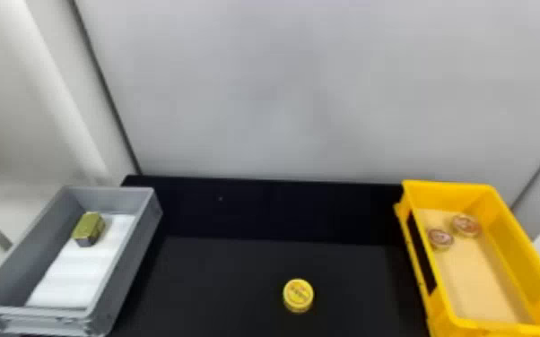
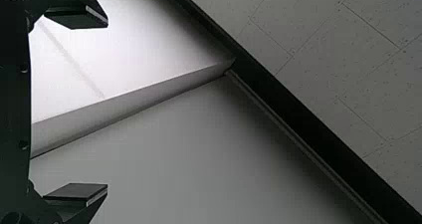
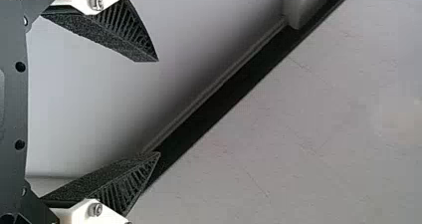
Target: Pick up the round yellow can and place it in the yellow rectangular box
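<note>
"Left tool (image 2: 107, 106) and right tool (image 3: 158, 107)?"

"Both wide, jaws well apart."

"Where's the can (image 1: 298, 295)?"

"On the tabletop (image 1: 219, 287)."

"And either side?"

"Yellow box (image 1: 439, 195) to the can's right, two tins (image 1: 440, 239) inside; grey box (image 1: 128, 269) to its left, green block (image 1: 89, 226) inside."

We find no wording, number or sign that can be read. On the top of the round yellow can (image 1: 298, 294), resting on the surface (image 1: 219, 278), we note small print that cannot be made out; inside the yellow rectangular box (image 1: 509, 251), the nearer round tin (image 1: 440, 238) and the farther round tin (image 1: 466, 224) bear reddish markings, likewise illegible.
</note>
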